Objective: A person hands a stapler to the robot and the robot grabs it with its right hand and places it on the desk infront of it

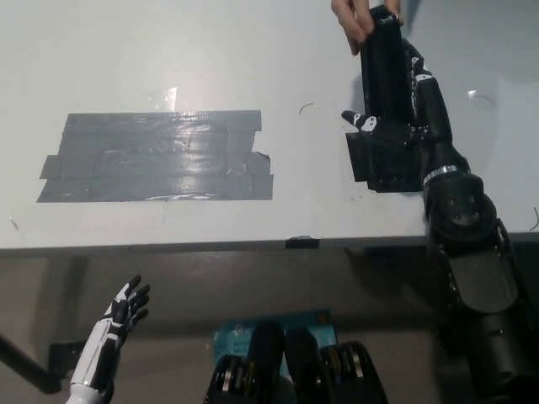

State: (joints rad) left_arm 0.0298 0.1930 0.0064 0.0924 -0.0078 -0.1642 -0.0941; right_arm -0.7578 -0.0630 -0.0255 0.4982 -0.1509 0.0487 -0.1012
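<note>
The stapler [387,71] is a long black one, standing roughly on end up at about 1 o'clock in the frame, over the white desk [168,50]. A person's hand [354,18] pinches its top end right at the upper edge of the picture. The robot's black right hand [402,105] is open at the lower half of it, fingers straight alongside the body, so only the person is gripping it. Right under that hand, toward 6 o'clock from the stapler, there's a black square patch [383,168] on the desk.

Further out, over at 9 o'clock from the stapler, a big patch of grey duct tape [156,156] is stuck flat on the desk, well apart from everything else.

Way down at 7 o'clock, below the desk edge, the white left hand [114,332] just hangs there with its fingers spread, holding nothing.
</note>
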